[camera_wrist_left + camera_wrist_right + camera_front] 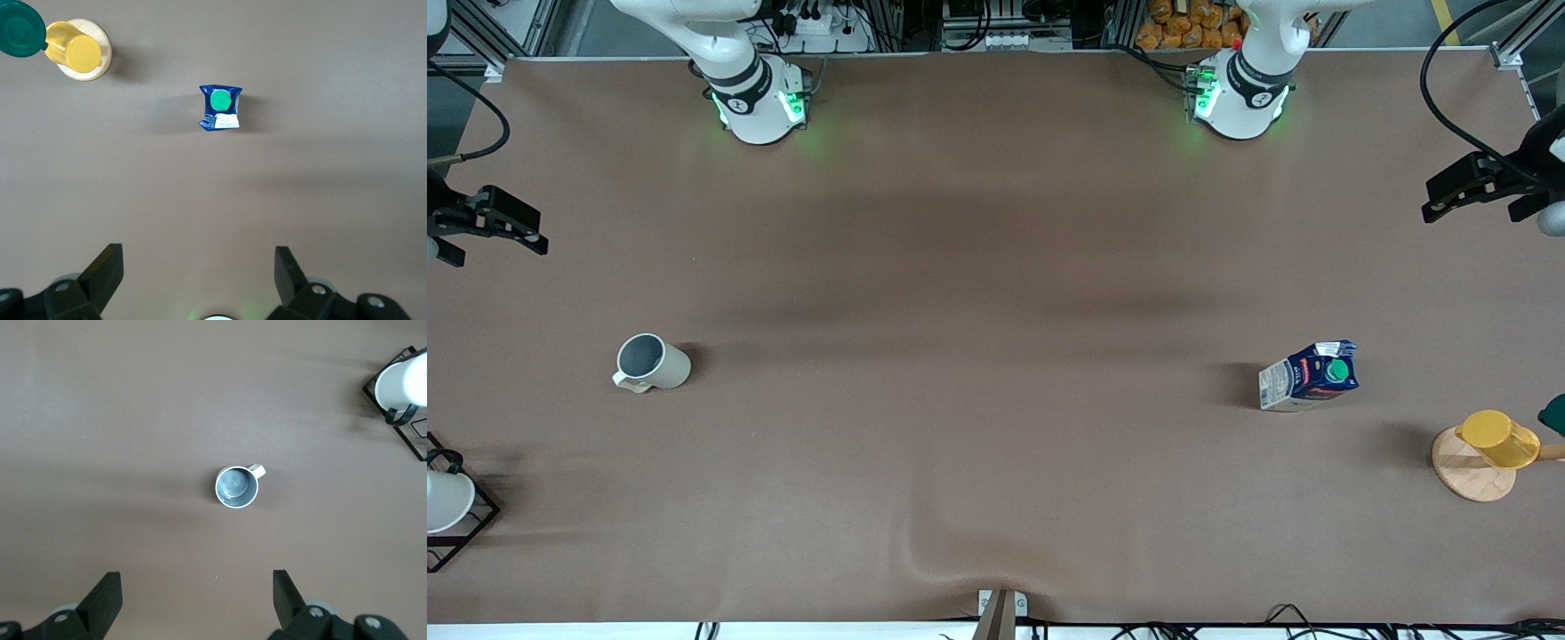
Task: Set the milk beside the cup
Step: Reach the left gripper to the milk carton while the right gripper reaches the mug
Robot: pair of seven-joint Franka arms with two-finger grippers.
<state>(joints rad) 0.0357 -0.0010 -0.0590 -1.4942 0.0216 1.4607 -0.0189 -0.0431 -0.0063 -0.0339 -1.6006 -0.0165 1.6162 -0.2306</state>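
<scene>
The milk (1309, 375), a dark blue carton with a green cap, stands on the brown table toward the left arm's end. It also shows in the left wrist view (221, 107). The cup (653, 363), a beige-white mug with a grey inside, stands toward the right arm's end and shows in the right wrist view (237, 487). My left gripper (1449, 191) (199, 267) is open and empty, high over the table at the left arm's end, apart from the milk. My right gripper (532, 229) (197, 590) is open and empty, high over the table's right arm's end, apart from the cup.
A yellow cup (1496, 438) on a round wooden base (1467, 476) stands beside the milk, nearer the table's end, with a dark green thing (1554, 413) next to it. A white cup (445, 502) in a black wire rack (482, 520) stands nearer the front camera than the mug.
</scene>
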